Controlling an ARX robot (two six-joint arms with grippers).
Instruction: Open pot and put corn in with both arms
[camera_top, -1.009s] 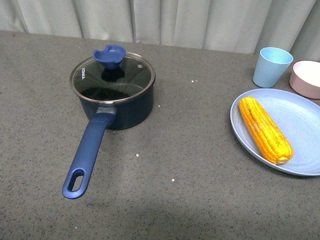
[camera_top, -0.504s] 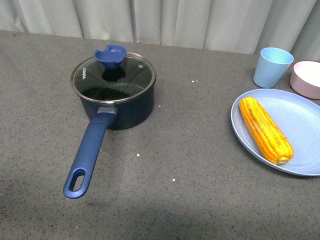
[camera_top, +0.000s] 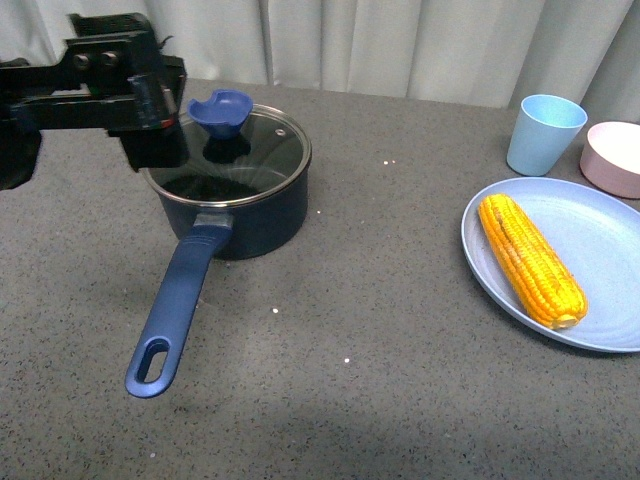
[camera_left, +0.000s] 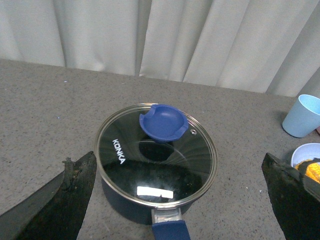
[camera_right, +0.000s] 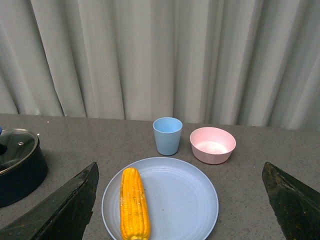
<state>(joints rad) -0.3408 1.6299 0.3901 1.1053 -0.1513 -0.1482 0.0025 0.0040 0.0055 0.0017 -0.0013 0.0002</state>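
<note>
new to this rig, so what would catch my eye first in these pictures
The dark blue pot left of centre, glass lid on, with the black left gripper hovering open near its left rim. Then the bright yellow corn lying on the light-blue plate at right.

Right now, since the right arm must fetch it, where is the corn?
In the front view the corn lies on the light-blue plate at the right side, just in front of the blue cup and well right of the lidded pot.
</note>
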